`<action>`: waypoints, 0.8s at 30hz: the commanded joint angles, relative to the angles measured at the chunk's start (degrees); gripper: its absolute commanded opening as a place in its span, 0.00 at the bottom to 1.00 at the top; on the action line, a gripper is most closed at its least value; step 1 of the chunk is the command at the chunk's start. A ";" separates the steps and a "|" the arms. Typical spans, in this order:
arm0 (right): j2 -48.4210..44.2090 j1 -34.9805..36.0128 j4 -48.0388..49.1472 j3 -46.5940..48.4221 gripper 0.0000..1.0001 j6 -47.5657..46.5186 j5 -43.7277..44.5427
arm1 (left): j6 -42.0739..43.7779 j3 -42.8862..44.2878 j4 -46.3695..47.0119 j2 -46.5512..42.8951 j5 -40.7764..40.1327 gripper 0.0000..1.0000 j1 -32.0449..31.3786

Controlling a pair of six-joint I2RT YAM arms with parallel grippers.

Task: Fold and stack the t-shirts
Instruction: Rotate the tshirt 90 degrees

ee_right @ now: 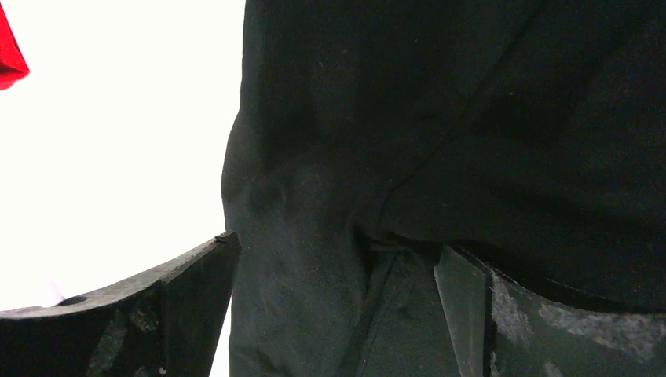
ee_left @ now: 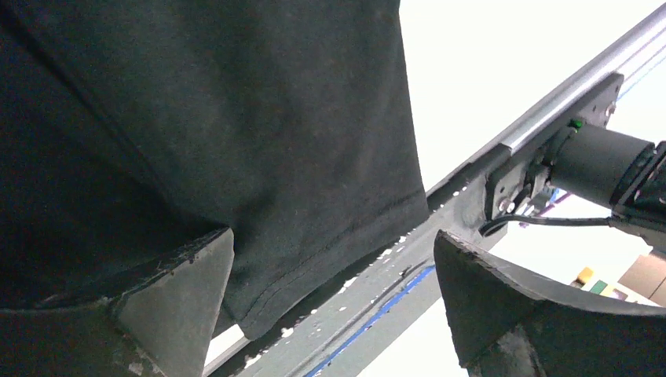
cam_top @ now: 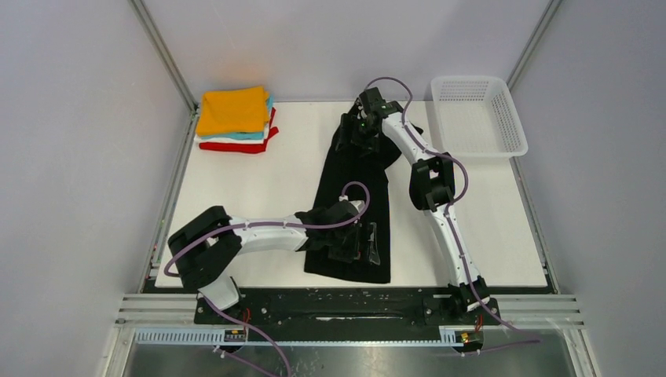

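Note:
The large black t-shirt (cam_top: 357, 196) lies lengthwise in a narrow strip down the middle of the white table. My left gripper (cam_top: 366, 243) is low over its near hem, jaws open. In the left wrist view (ee_left: 334, 294) one finger is above the cloth (ee_left: 259, 133) and the other is past the hem corner. My right gripper (cam_top: 357, 135) is low over the shirt's far end, jaws open. In the right wrist view (ee_right: 338, 314) a fold of black cloth (ee_right: 330, 196) lies between them. A folded stack with the orange shirt (cam_top: 232, 109) on top of teal, white and red ones sits at the far left.
A white mesh basket (cam_top: 477, 118) stands at the far right corner. The table's near edge and metal rail (ee_left: 471, 188) run just beyond the shirt's hem. A corner of the red shirt (ee_right: 8, 55) shows in the right wrist view.

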 commanded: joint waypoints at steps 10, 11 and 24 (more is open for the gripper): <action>-21.68 -1.10 -4.04 -9.70 0.99 -8.39 8.69 | 2.96 1.79 0.65 -1.81 1.51 0.99 -5.94; -24.23 -1.52 -4.44 -12.24 1.00 -7.95 8.69 | 3.55 1.61 -0.52 -3.67 -0.22 0.99 -5.95; -75.73 -1.65 21.86 -85.07 1.00 6.89 13.42 | -0.01 -9.04 -24.78 -36.67 -26.43 0.99 -2.60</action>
